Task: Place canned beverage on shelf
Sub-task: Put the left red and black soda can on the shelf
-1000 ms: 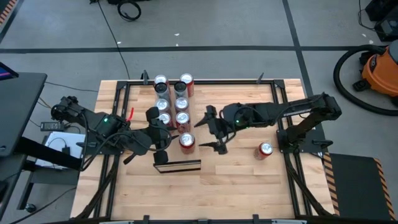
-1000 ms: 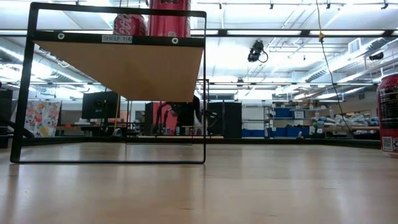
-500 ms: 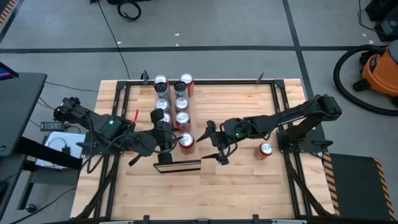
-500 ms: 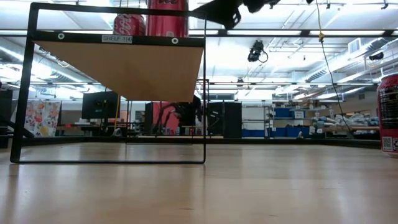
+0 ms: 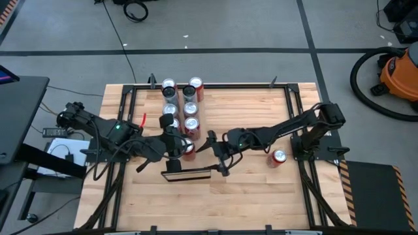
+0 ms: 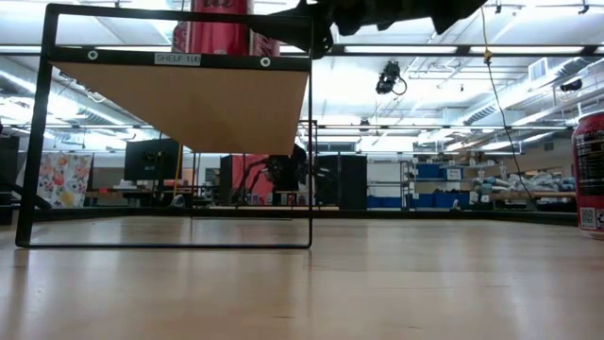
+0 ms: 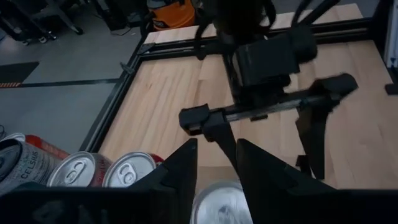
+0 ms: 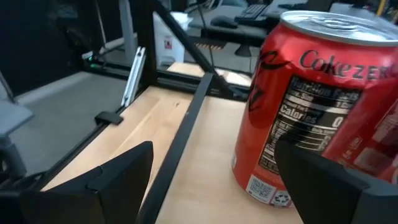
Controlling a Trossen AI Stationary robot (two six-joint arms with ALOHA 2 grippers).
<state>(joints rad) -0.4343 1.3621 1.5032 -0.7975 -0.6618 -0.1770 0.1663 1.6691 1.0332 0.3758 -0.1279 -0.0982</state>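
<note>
- Tabletop (image 5: pixel 255 196): pale butcher-block planks, bordered by a black metal frame (image 5: pixel 215 85).
- Orange shop vacuum (image 5: pixel 400 70): on the grey floor beyond the tabletop's right far corner, its black hose (image 5: pixel 361 78) curving beside it.
- Black cable (image 5: pixel 135 11): coiled on the floor beyond the tabletop's far edge.
- Dark floor tape (image 5: pixel 196 50): a line running across the floor parallel to the tabletop's far edge.
- Side desk (image 5: pixel 19 111): dark surface at the left edge.
- Background room in the low view: ceiling light strips (image 6: pixel 453 49), blue storage racks (image 6: pixel 444 184), a floral poster (image 6: pixel 64 179).
</note>
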